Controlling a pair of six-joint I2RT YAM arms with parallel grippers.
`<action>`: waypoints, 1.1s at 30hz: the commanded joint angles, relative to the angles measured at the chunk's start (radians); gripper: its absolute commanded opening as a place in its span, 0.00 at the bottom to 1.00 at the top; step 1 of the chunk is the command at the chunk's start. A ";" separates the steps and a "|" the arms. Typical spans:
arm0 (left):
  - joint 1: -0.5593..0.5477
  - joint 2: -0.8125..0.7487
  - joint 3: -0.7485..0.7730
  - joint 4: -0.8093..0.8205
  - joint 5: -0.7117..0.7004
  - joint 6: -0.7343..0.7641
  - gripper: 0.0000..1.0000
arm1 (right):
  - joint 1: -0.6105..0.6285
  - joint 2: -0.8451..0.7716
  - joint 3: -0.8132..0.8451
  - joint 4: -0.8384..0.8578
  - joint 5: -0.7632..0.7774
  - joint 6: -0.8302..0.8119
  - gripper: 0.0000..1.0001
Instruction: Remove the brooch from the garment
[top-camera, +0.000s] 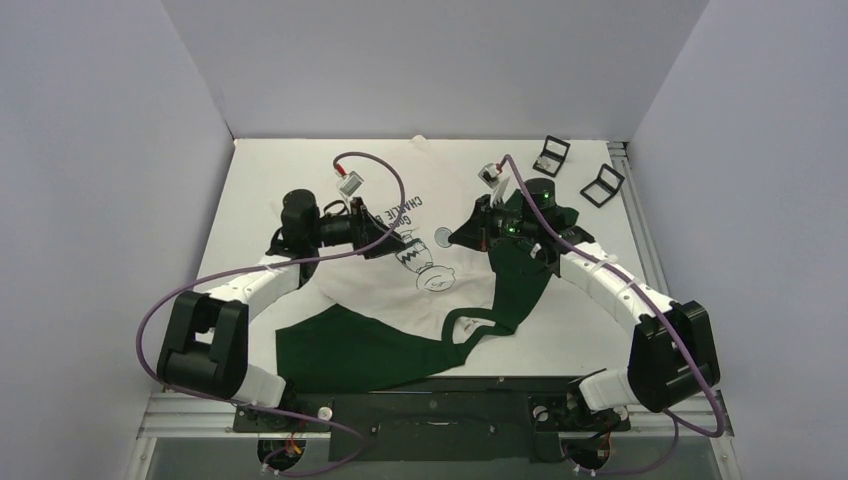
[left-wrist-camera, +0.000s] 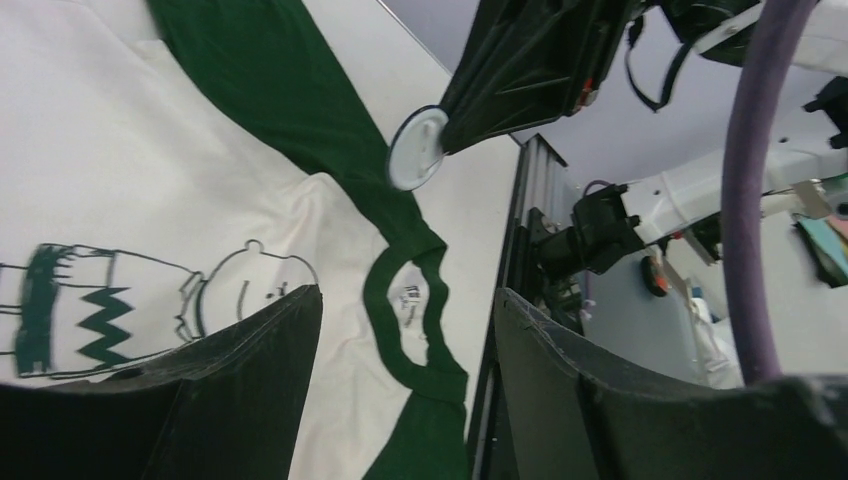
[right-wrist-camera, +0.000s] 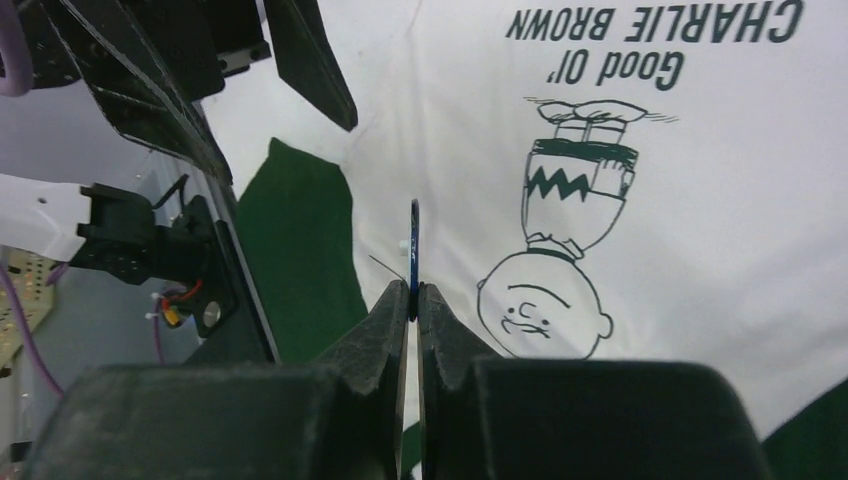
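**Brooch pinched in the right claw, left claw spread wide**

The left gripper (left-wrist-camera: 405, 298) sits over the white chest of the garment (top-camera: 385, 295), a large white T-shirt with dark green sleeves and green collar trim. Its two black fingers are spread wide with nothing between them. A purple cable (top-camera: 150, 330) loops out from the left arm.

The shirt lies spread on the white table (top-camera: 290, 170), with its green neck opening (top-camera: 470, 325) toward the arm bases. The cartoon figure print (top-camera: 425, 265) and the "Good Ol' Charlie Brown" lettering (right-wrist-camera: 655, 45) sit on the chest between the two grippers.

Just right of the print is the brooch (left-wrist-camera: 418, 148), a small round flat disc with a pale face. It is clamped at the tips of the right gripper (right-wrist-camera: 412, 292), whose black fingers are closed tight on it. The right wrist camera sees the disc edge-on, as a thin dark sliver standing upright. It is over the shirt beside the print, held well clear of the cloth.

Well to the right, near the table's far corner, lie two small black square frames (top-camera: 552, 155), apart from the shirt.
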 joint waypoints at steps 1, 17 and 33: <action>-0.044 -0.012 -0.022 0.164 0.060 -0.160 0.58 | 0.020 0.012 -0.024 0.180 -0.118 0.097 0.00; -0.100 0.036 -0.059 0.334 0.055 -0.222 0.42 | 0.074 0.013 -0.063 0.264 -0.235 0.168 0.00; -0.117 0.064 -0.074 0.434 0.078 -0.292 0.09 | 0.089 0.021 -0.049 0.250 -0.262 0.168 0.00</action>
